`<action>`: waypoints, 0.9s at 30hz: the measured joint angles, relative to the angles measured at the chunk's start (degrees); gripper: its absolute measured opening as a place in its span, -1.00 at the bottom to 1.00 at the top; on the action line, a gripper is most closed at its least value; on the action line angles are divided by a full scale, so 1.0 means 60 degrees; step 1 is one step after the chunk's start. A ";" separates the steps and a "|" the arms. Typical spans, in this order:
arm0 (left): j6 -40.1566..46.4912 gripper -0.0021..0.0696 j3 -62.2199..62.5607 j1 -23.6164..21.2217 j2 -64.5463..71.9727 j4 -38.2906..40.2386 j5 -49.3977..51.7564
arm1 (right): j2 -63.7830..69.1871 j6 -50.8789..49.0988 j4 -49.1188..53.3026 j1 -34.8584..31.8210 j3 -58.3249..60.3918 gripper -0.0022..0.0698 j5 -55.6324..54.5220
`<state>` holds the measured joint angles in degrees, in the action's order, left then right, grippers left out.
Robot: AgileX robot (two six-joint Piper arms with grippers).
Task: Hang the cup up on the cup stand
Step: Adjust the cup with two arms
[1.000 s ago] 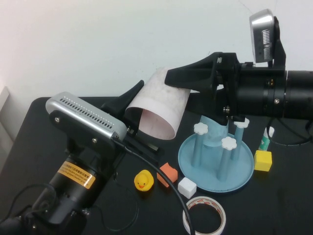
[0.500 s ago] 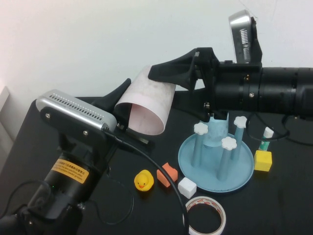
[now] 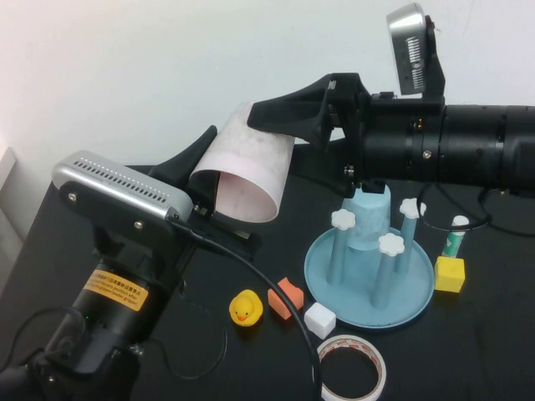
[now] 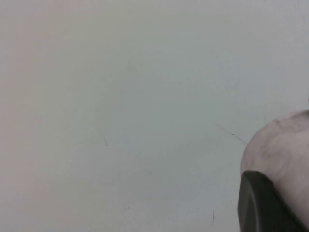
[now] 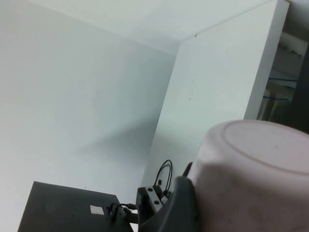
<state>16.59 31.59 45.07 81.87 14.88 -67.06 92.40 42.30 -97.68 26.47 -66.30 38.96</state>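
Note:
The pale pink cup hangs on its side in the air above the table's back middle, its mouth facing the camera. My left gripper is shut on its mouth end, one finger on each side. My right gripper is shut on its base end from the right. In the left wrist view a dark finger presses on the cup. The right wrist view shows the cup's base against a finger. The cup stand sits on the table right of and below the cup, with white-capped pegs.
A light blue cup sits upside down on the stand's rear peg. A yellow duck, orange block, white block and tape roll lie in front. A yellow cube and a small bottle stand at the right.
The cup has moved left and slightly up with both grippers on it. The right arm reached further left and the left arm drew back left.

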 joint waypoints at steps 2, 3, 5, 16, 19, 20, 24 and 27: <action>0.0000 -0.91 0.0000 0.0000 0.0000 0.0000 0.0000 | 0.0000 0.0000 0.0000 0.0000 0.0000 0.61 0.0000; 0.0000 -0.91 0.0000 0.0000 0.0000 0.0000 0.0000 | 0.0000 0.0015 0.0000 0.0000 0.0000 0.61 0.0000; 0.0000 -0.91 0.0000 0.0000 0.0000 0.0000 0.0000 | 0.0000 0.0022 0.0000 0.0000 -0.0006 0.61 0.0000; 0.0000 -0.91 0.0000 0.0000 0.0000 0.0000 -0.0063 | 0.0000 0.0177 -0.0035 0.0000 -0.0021 0.61 0.0100; 0.0000 -0.91 0.0000 0.0000 0.0000 -0.0103 -0.0037 | 0.0019 0.0230 0.0013 0.0015 -0.0021 0.83 0.0185; -0.0014 -0.91 0.0000 0.0000 0.0000 -0.0232 -0.0034 | 0.0038 0.0206 0.0030 0.0038 -0.0021 0.88 0.0244; -0.0020 -0.91 0.0000 0.0086 0.0000 -0.0748 0.0000 | 0.0084 0.0010 0.0077 0.0118 -0.0021 0.96 0.0313; -0.0020 -0.91 0.0000 0.0101 0.0000 -0.0808 0.0000 | 0.0100 -0.0172 0.0100 0.0118 -0.0021 0.98 0.0313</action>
<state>16.48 31.59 45.68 81.87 10.03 -67.06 92.99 41.27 -97.08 27.18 -66.43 40.84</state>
